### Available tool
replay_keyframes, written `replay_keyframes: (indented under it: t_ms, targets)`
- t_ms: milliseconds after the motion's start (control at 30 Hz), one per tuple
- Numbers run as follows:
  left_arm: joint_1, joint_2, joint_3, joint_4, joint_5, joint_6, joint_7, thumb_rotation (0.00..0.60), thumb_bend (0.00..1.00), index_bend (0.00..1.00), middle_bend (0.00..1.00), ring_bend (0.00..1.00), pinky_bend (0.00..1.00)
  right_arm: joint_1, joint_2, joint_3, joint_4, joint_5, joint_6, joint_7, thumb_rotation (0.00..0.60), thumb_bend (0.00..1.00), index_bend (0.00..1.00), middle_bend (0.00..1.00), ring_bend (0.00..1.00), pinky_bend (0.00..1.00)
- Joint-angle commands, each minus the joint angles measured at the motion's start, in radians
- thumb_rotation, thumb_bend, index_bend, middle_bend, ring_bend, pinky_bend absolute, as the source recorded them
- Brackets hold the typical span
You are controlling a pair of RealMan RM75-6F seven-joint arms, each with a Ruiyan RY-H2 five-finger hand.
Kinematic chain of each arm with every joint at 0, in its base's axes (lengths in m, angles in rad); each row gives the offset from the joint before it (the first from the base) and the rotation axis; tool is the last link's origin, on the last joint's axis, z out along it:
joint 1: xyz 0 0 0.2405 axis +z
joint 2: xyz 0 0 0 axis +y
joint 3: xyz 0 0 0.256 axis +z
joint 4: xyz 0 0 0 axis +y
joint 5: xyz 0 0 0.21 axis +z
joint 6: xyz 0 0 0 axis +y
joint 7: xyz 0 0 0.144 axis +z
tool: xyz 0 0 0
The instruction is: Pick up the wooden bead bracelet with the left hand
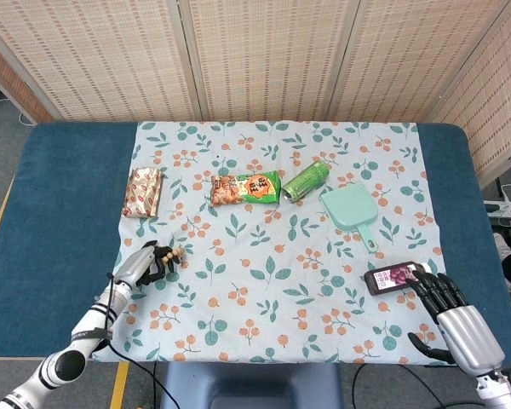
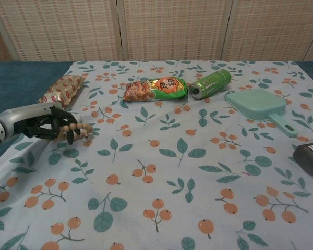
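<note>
from my station i see the left hand [image 2: 39, 121] low over the near left part of the floral tablecloth [image 2: 182, 172], its dark fingers [image 2: 69, 136] curled down and hooked through the wooden bead bracelet of round tan beads [image 2: 73, 127]. the bracelet hangs from those fingers, a short run of beads trailing out toward the middle of the cloth; i cannot tell whether the lowest beads touch the cloth or hang just above it. in the head view the same left hand [image 1: 146, 264] sits near the cloth's left edge with the bracelet [image 1: 174, 254] showing at its fingertips.

the right hand [image 1: 450, 305] is at the near right corner of the table, fingers apart and holding nothing, its fingertips just beside the dark rectangular packet with a purple label [image 1: 394, 277]; whether they touch it i cannot tell. only the packet's end [image 2: 309, 157] shows in the chest view.

further back on the cloth lie a red and tan patterned snack bag [image 2: 63, 87], an orange and green crisp packet [image 2: 155, 88], a green drinks can on its side [image 2: 210, 83] just beside that packet, and a mint green plastic dustpan with a short handle [image 2: 258, 104].

the cloth covers a blue padded table [image 1: 60, 204].
</note>
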Motion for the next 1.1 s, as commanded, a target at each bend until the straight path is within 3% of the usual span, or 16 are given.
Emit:
replay_keyframes:
  t_ms: [33,167,267,367,600,733,867,1000,1100]
  targets:
    - [-0.059,0.018,0.218,0.100,0.286,0.253,-0.190,0.600,1.00,0.29,0.33,0.12,0.00,0.000,0.000,0.000,0.000,0.001,0.000,0.001,0.516,0.22,0.00,0.00,0.00,0.00]
    - [-0.091,0.035,0.284,0.135,0.334,0.314,-0.281,0.600,0.95,0.19,0.23,0.05,0.00,0.000,0.000,0.000,0.001,0.001,-0.001,0.001,0.516,0.22,0.00,0.00,0.00,0.00]
    - [-0.133,0.050,0.366,0.185,0.380,0.397,-0.366,0.600,0.69,0.02,0.09,0.00,0.00,0.000,0.001,0.001,0.001,0.001,0.001,0.002,0.516,0.22,0.00,0.00,0.00,0.00]
    - [-0.152,0.055,0.423,0.210,0.411,0.531,-0.429,0.600,0.60,0.00,0.02,0.00,0.00,-0.001,0.001,0.001,0.000,0.002,0.001,0.000,0.515,0.22,0.00,0.00,0.00,0.00]
    - [-0.115,0.127,0.534,0.197,0.533,0.934,-0.433,0.600,0.57,0.00,0.00,0.00,0.00,-0.003,-0.005,0.004,0.002,0.002,0.005,-0.013,0.515,0.22,0.00,0.00,0.00,0.00]
    - [-0.004,0.244,0.645,0.124,0.601,1.154,-0.354,0.600,0.57,0.00,0.00,0.00,0.00,-0.004,-0.017,0.007,0.004,0.004,0.001,-0.035,0.516,0.22,0.00,0.00,0.00,0.00]
    - [0.114,0.277,0.719,0.155,0.623,1.347,-0.242,0.600,0.55,0.00,0.00,0.00,0.00,-0.005,-0.039,0.013,0.007,0.013,-0.007,-0.078,0.516,0.22,0.00,0.00,0.00,0.00]
    - [0.143,0.296,0.752,0.152,0.610,1.365,-0.129,0.600,0.53,0.00,0.00,0.00,0.00,-0.001,-0.052,0.010,0.005,0.007,-0.020,-0.097,0.515,0.22,0.00,0.00,0.00,0.00]
    - [0.139,0.335,0.782,0.100,0.556,1.273,-0.061,0.600,0.52,0.00,0.00,0.00,0.00,0.000,-0.056,0.004,0.002,-0.004,-0.025,-0.107,0.515,0.22,0.00,0.00,0.00,0.00]
